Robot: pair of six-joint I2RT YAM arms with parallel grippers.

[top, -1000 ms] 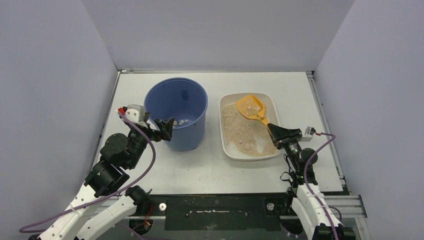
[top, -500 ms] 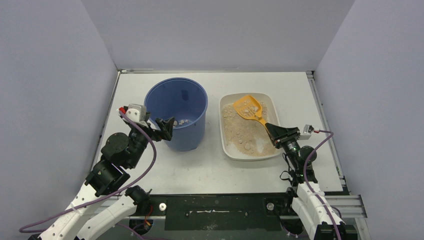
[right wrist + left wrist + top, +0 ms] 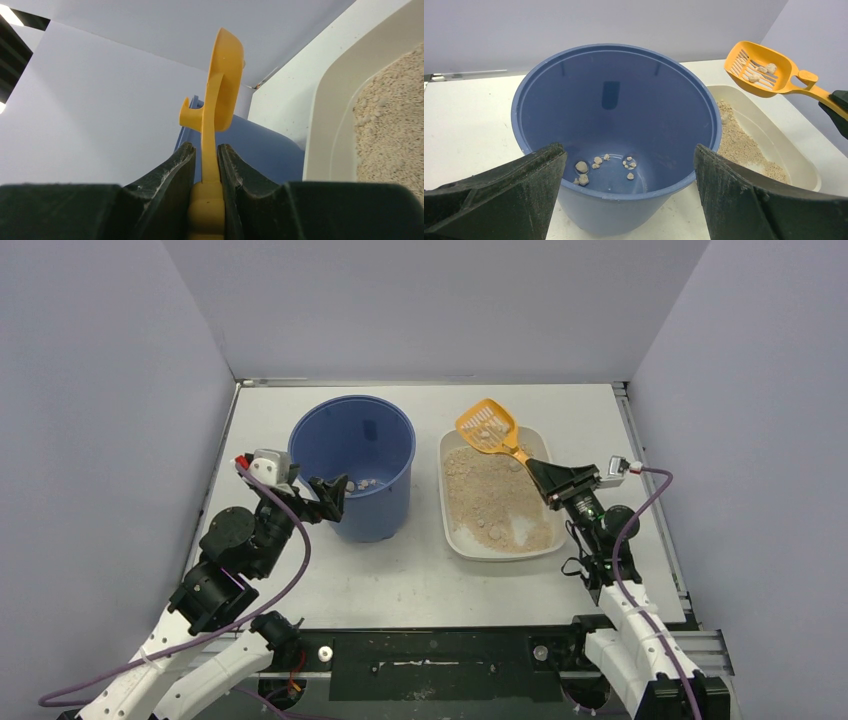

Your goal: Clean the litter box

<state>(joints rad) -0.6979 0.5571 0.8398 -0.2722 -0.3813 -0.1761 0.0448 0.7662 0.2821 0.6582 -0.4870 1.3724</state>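
Observation:
The litter box (image 3: 444, 495) is a cream tray of tan granules, right of the blue bucket (image 3: 352, 440). My right gripper (image 3: 543, 473) is shut on the handle of the orange slotted scoop (image 3: 487, 426). It holds the scoop in the air over the tray's far left corner. The left wrist view shows a few clumps lying in the scoop (image 3: 759, 70). From the right wrist, the scoop (image 3: 225, 75) appears edge-on between my right gripper's (image 3: 206, 150) jaws. My left gripper (image 3: 330, 497) stands open at the bucket's near left rim, without touching it.
Several small clumps lie on the bucket's floor (image 3: 589, 167). The litter box wall (image 3: 325, 125) and the bucket (image 3: 260, 145) show in the right wrist view. Grey walls close in the white table (image 3: 420, 580) on three sides.
My right gripper has lifted the scoop out of the granules and carried it towards the tray's far left corner. The left arm has not moved.

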